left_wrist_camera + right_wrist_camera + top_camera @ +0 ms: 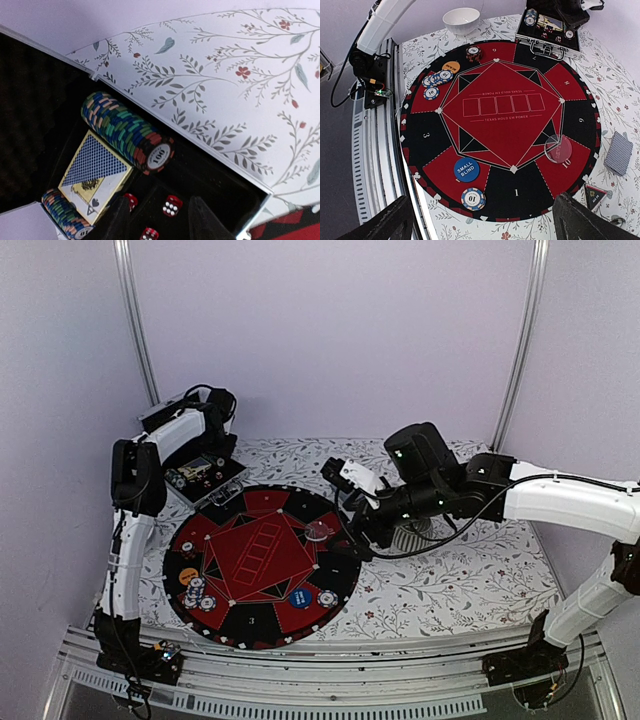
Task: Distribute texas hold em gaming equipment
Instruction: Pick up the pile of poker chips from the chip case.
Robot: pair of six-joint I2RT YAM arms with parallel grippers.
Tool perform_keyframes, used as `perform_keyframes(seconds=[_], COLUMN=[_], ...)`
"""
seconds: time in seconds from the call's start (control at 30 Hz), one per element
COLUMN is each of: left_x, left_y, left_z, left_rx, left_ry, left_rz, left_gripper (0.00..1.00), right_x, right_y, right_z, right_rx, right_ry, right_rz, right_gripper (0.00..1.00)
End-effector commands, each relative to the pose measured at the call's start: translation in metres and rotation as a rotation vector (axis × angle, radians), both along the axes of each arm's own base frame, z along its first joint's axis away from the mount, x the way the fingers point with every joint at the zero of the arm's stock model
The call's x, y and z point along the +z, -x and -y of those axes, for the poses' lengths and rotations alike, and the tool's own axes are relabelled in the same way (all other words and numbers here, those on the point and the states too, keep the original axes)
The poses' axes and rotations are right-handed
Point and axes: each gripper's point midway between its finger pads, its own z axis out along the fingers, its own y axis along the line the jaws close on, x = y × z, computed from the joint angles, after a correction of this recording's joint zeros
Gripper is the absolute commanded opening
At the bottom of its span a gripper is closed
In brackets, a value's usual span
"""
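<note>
While your left gripper [159, 201] hangs, fingers apart, over the black case [215, 175], its striped-edge chip roll [127, 132], faced "100", lies beside the blue-backed card deck [95, 170]; your right gripper [481, 200] gapes wide.

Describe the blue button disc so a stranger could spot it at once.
Find the round red-and-black poker mat. On a red wedge at its rim, beside a striped chip stack marked 10, lies a disc. It alone is solid blue, lettered SMALL BLIND.

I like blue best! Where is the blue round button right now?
In the right wrist view, the blue button lies flat on a red wedge of the round mat, lower left, beside a chip stack marked 10.
</note>
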Motion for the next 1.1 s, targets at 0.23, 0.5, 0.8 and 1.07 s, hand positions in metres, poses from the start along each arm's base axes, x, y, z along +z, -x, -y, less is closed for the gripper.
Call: perform_keyframes(seconds=[0.23,0.5,0.8,1.07], left_x=[-0.017,-0.044,-0.055,-0.040], left_y=[-0.034,-0.043,-0.040,-0.038], left_z=[-0.018,-0.024,-0.007,-0.001], left_rx=[0.009,0.008,-0.064,-0.068], left_ry=[-0.058,-0.056,-0.086,-0.190], left_rz=[0.086,0.075,0.057,0.091], left_gripper=[0.43,0.39,0.37,0.33], right_x=[0.006,0.006,0.004,0.003], right_y=[-0.009,-0.013,-0.013,-0.012], right_z=[-0.017,-0.017,-0.017,-0.018], right_rx=[0.038,0.041,0.044,0.054], right_ry=[-0.012,-0.008,-0.004,-0.004], right_rz=[0.007,0.002,-0.004,-0.009], right_gripper=[0.99,0.99,0.99,0.99])
